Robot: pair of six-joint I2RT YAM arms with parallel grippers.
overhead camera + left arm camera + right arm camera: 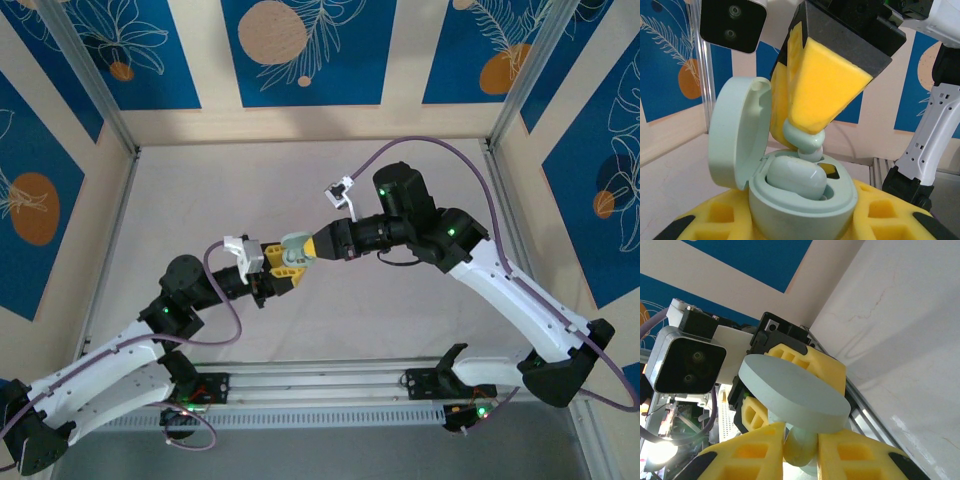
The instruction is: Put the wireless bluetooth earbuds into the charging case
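Observation:
My left gripper (283, 268) is shut on a pale green charging case (800, 210), held above the middle of the table with its lid (735, 130) swung open toward the back. One pale green earbud (795, 177) lies in the case's near well. My right gripper (305, 250) comes in from the right and is shut on a second pale green earbud (807, 140). That earbud's tip touches the rim of the empty far well (830, 170). In the right wrist view, the earbud (800, 452) sits pinched between the yellow pads (860, 455), under the lid (790, 390).
Both arms meet over the beige tabletop (330, 180). Aluminium posts (90, 85) and walls with blue panels enclose the back and sides. A metal rail (320, 385) runs along the near edge between the arm bases. Each wrist camera (732, 22) sits close beside its own gripper.

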